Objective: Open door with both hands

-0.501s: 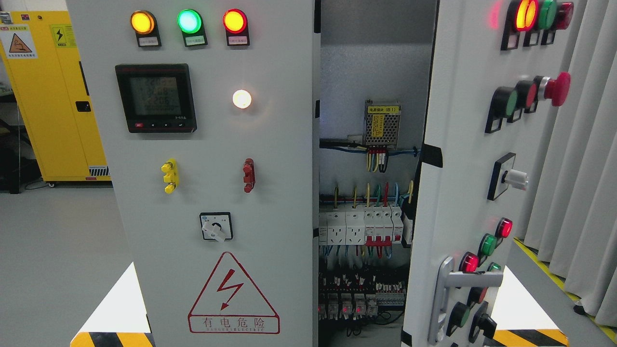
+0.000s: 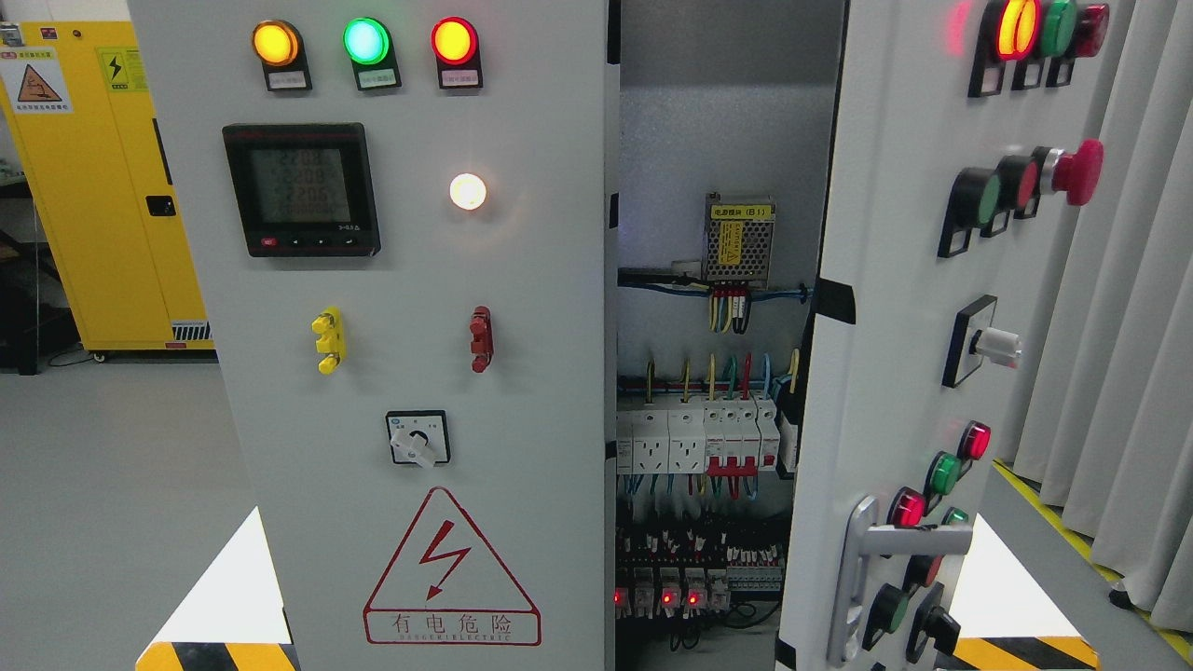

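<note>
Left door (image 2: 410, 373): you're looking straight at it, closed and flat to the camera, filling the middle-left of the view.
Right door (image 2: 895, 391): it stands swung open towards you, seen at a slant, and its panel fills the right side.
Cabinet interior (image 2: 718, 121): it shows through the gap between the two doors, a grey back wall on top and wiring lower down.
Curtain (image 2: 1118, 354): pale folds hang at the far right, behind the open door.
Yellow cabinet (image 2: 102, 186): it stands at the far left, well apart from the doors, with warning stickers near its top.
Warning triangle (image 2: 452, 568): a red outline with a lightning bolt sits low on the left door.
Meter (image 2: 300, 189): a black display sits upper left on the closed door, digits too faint to read.
Handle (image 2: 862, 578): a silver lever sits low on the right door's near edge, its arm pointing right.
Breakers (image 2: 704, 438): a white row sits mid-height inside, with coloured wires running up from it.
Power supply (image 2: 738, 238): a small mesh box with a yellow label is mounted above the breakers.
Indicator lamps (image 2: 365, 41): amber, green and red are lit across the top of the left door.
Hands: you have neither hand in shot, so their state can't be told.
</note>
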`<state>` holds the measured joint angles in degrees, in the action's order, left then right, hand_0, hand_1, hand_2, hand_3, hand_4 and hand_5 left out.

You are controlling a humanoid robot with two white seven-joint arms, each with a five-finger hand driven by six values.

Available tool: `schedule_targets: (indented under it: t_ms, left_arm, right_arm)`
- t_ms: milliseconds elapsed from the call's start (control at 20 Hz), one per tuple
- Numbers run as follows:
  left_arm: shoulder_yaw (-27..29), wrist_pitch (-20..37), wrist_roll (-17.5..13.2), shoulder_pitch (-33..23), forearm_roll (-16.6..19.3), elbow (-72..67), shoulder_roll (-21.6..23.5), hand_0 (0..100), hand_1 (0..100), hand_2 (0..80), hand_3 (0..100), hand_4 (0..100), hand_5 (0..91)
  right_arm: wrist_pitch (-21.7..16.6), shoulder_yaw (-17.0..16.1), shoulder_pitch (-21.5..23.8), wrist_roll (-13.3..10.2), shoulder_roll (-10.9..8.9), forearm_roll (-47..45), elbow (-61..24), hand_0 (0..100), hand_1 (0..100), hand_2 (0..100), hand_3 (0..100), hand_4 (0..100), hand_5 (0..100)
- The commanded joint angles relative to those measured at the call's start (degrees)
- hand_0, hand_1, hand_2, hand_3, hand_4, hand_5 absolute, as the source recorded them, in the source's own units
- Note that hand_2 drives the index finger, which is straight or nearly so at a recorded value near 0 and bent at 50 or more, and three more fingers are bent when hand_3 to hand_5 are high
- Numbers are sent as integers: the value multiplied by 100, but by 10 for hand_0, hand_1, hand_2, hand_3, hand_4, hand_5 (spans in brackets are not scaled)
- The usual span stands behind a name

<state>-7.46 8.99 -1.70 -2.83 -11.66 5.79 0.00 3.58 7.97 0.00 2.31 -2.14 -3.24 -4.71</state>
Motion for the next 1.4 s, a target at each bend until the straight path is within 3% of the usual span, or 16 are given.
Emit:
schedule_targets:
  t_ms: [0,100,200,300,451,501,551,851,1001,1151,1352]
  left_arm:
    - [-1,103,3,-199,15,1008,131,120,556,0,0,0,0]
    - [8,155,-58,-498,6,1764,359,120,556,0,0,0,0]
    - [25,287,-495,-700,-12,2459,509,120,556,0,0,0,0]
    - [104,428,-1355,-807,-20,3005,728,120,556,0,0,0,0]
    - [420,419,-3137,-807,-20,3532,940,120,556,0,0,0,0]
    - [499,402,-3604,-807,-29,3691,1001,120,556,0,0,0,0]
    - [483,393,-3774,-798,-29,3840,1132,120,556,0,0,0,0]
    - [430,340,-3855,-772,-195,5509,1669,120,556,0,0,0,0]
    - [237,16,-4302,-553,-590,6265,2248,120,556,0,0,0,0]
    - [-359,-143,-4716,-517,-1205,7117,2872,120,556,0,0,0,0]
    - [-757,-239,-4734,-473,-1996,8155,3383,120,556,0,0,0,0]
  right_arm:
    - [3,-6,123,6,12,8,-13,0,500,40,0,0,0]
    - [3,-15,123,6,12,-1,-4,0,500,40,0,0,0]
    - [3,-15,123,6,12,-1,-4,0,500,40,0,0,0]
    - [3,-24,114,6,12,-1,-4,0,500,40,0,0,0]
    - [3,-41,114,-3,-14,-1,-4,0,500,40,0,0,0]
    - [3,-32,114,6,-14,-1,-4,0,500,40,0,0,0]
    - [3,-32,114,-3,-14,-1,-4,0,500,40,0,0,0]
    - [3,-50,114,-3,-5,-1,5,0,500,40,0,0,0]
    - [3,-32,114,6,-6,-1,5,0,500,40,0,0,0]
    - [3,-32,114,6,-6,-1,5,0,500,40,0,0,0]
    - [3,-24,114,-3,-14,-1,5,0,500,40,0,0,0]
